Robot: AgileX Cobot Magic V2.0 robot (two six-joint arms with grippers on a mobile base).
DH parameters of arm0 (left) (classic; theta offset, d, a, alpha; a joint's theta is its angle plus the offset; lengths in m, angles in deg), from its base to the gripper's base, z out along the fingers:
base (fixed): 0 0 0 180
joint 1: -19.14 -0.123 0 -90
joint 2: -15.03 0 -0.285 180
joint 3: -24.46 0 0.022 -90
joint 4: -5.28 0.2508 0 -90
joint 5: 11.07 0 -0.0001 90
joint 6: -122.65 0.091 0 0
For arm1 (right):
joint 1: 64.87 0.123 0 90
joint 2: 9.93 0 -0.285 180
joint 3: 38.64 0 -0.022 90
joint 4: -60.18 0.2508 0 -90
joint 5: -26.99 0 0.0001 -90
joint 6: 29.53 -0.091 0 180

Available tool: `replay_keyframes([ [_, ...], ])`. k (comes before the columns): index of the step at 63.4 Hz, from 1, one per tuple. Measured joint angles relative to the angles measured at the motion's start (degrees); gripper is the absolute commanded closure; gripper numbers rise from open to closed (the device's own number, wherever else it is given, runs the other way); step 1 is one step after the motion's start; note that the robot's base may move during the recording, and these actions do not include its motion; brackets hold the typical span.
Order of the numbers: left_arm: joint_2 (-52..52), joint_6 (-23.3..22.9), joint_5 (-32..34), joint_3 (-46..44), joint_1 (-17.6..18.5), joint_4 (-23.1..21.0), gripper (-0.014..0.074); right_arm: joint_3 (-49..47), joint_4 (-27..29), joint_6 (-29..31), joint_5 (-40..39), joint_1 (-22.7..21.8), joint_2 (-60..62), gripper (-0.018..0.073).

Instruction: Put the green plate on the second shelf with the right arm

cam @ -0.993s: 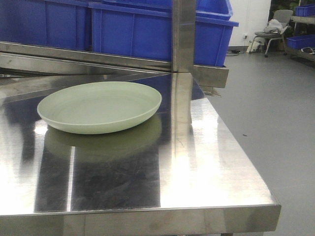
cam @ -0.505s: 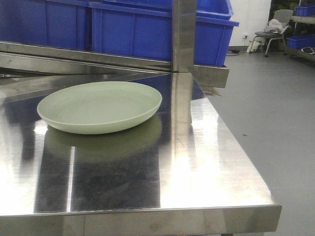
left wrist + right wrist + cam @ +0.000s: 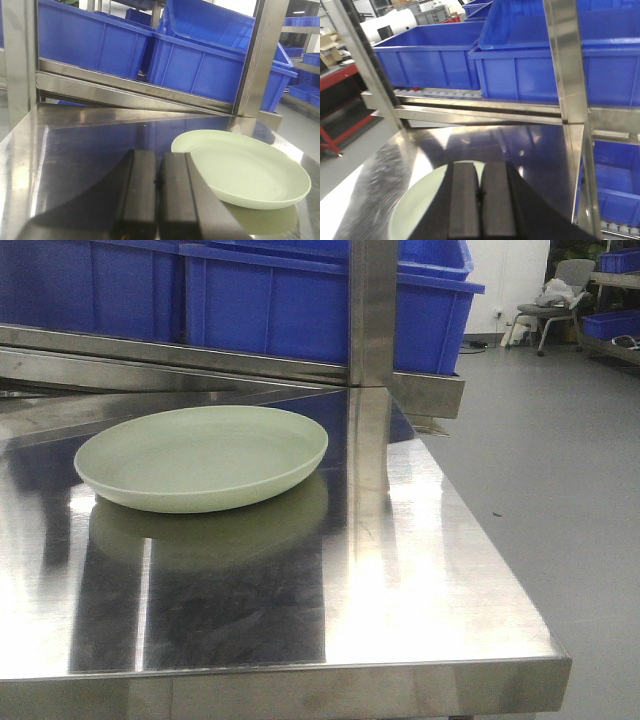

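In the right wrist view, the right gripper, black pads pressed together, covers the middle of the round, pale sage-green plastic plate. The bottom edge cuts off the plate's near part, and the steel worktop at near left is smeared with blur. In the left wrist view, the left gripper runs off the bottom edge and hides the worktop beneath it. In the front view, the blue plastic crates are cut off at the top and partly hidden by the steel upright post. The heap on the far grey chair is too small to tell.

Warehouse: steel racking holding blue storage bins.
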State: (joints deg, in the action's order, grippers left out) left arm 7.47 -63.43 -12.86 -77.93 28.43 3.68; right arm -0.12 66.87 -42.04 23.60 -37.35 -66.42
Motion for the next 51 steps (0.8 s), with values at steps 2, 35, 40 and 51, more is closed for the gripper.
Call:
replay_keyframes([
  [2,0.0,0.0,0.0,0.0,0.0,0.0,0.0466,-2.51,-0.01,0.0,0.57,-0.55,-2.52,0.0505],
  [35,0.0,0.0,0.0,0.0,0.0,0.0,0.0466,-50.25,-0.75,1.55,40.14,-1.56,-52.91,0.0176],
  [40,0.0,0.0,0.0,0.0,0.0,0.0,0.0466,-55.39,-0.75,1.9,43.36,-0.13,-58.7,0.0174],
  [51,0.0,0.0,0.0,0.0,0.0,0.0,0.0466,-61.54,-0.75,2.03,48.16,0.99,-67.66,0.0174],
])
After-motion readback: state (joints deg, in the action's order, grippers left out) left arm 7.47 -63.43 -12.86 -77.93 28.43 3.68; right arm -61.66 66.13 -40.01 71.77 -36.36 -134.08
